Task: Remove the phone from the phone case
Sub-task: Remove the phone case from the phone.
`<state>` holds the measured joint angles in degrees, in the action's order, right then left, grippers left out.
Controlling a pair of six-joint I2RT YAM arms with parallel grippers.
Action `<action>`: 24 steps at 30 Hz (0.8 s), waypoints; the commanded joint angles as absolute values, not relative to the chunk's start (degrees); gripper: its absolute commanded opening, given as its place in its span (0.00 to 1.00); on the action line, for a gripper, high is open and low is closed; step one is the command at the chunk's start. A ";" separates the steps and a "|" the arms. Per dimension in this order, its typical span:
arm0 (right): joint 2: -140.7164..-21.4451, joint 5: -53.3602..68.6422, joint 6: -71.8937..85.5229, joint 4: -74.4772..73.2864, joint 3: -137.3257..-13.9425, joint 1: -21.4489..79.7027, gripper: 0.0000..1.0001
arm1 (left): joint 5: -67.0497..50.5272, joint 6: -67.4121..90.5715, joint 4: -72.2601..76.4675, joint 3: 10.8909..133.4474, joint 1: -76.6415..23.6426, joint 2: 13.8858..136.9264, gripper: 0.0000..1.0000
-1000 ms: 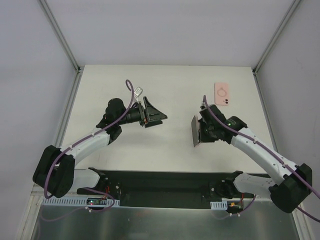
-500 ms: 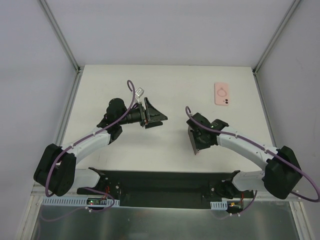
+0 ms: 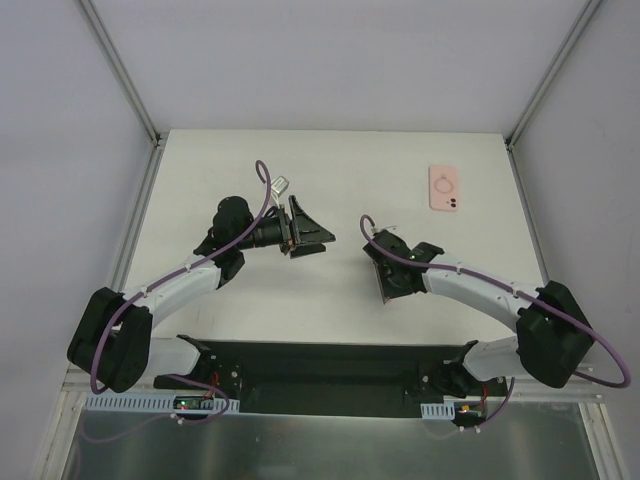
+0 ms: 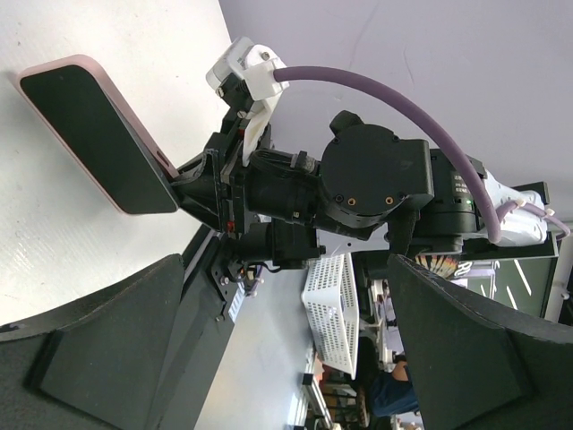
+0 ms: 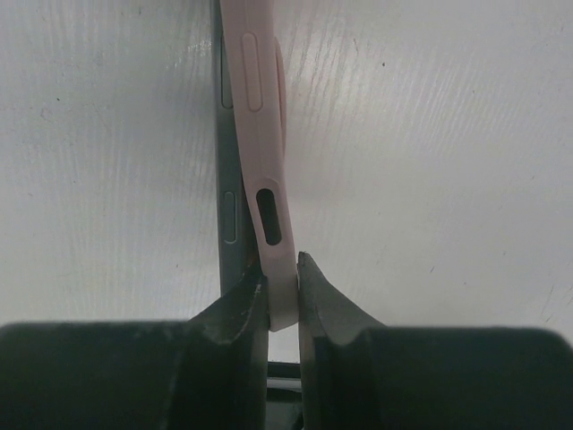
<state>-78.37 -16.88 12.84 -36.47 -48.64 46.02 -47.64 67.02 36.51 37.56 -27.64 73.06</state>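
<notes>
The right arm reaches from its base at the near right corner leftward across the table [image 3: 250, 160]. Its forearm is low and its wrist is turned toward the middle. The left arm rises from the near left corner and bends inward. The left gripper [image 3: 315, 238] faces the right one across a gap, its jaws spread wide with nothing between them.

The right gripper [image 5: 281, 273] is pinched almost closed on the thin pink side wall of the phone case [image 5: 260, 134], near one end of it. In the right wrist view a dark grey edge of the phone [image 5: 228, 179] runs just beside that wall, and the pink wall sits at a slight angle to it. How far the two have parted cannot be told, because the near end of the dark edge disappears behind a finger.

From above, the phone is only a dark sliver seen edge-on, partly covered by the right wrist. The left wrist view shows it more plainly: a dark screen with a pink rim, standing on its edge and tilted. Whether its far end touches the table is unclear.

The phone sticks out beyond the right gripper's fingertips, in front of the left gripper's open jaws but apart from them. A flat pink slab [image 3: 445, 188] with a ring on it lies at the far right of the table, well apart from both grippers.
</notes>
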 commanded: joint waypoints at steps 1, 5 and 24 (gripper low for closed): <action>-83.31 -18.37 14.85 -29.10 -45.97 46.32 0.14 | -49.04 65.92 37.62 38.06 -27.07 71.81 0.94; -86.65 -18.63 15.47 -25.76 -44.65 46.41 0.12 | -48.96 65.83 37.62 37.79 -27.07 71.37 0.94; -91.32 -17.75 18.10 -17.31 -43.06 50.71 0.18 | -48.95 65.04 35.95 37.79 -27.07 70.75 0.94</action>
<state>-82.56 -22.28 13.67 -30.39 -47.72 51.16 -47.70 66.57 34.68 37.54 -27.64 71.94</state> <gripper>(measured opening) 0.188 0.936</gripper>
